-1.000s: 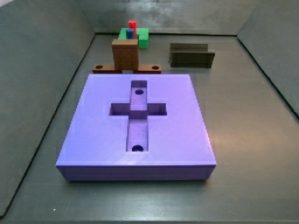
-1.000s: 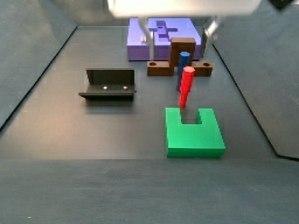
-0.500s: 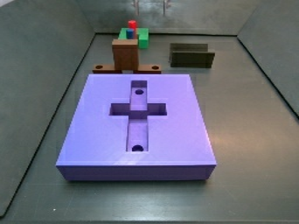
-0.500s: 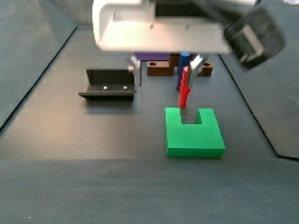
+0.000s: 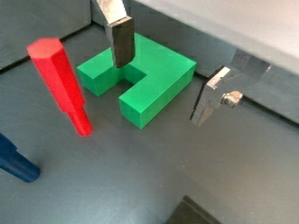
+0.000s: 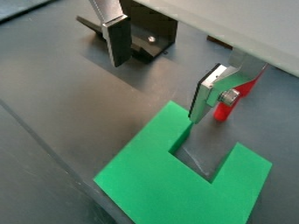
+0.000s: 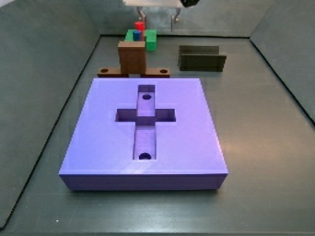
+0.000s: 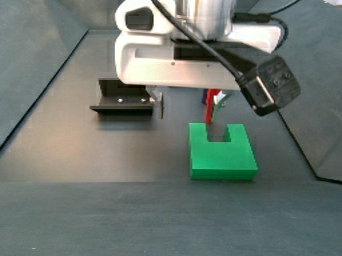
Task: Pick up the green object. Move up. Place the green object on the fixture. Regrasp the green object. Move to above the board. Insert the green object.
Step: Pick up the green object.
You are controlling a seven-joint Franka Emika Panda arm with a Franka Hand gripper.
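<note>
The purple board [image 7: 145,129] lies on the floor, well apart from my gripper [image 5: 163,74]. The dark fixture [image 8: 124,97] stands near the green block [image 8: 222,152], which lies flat beside a red peg [image 5: 62,85]. My jaws hang released above the block, straddling one prong. I judge I should centre on that prong before clenching.
</note>
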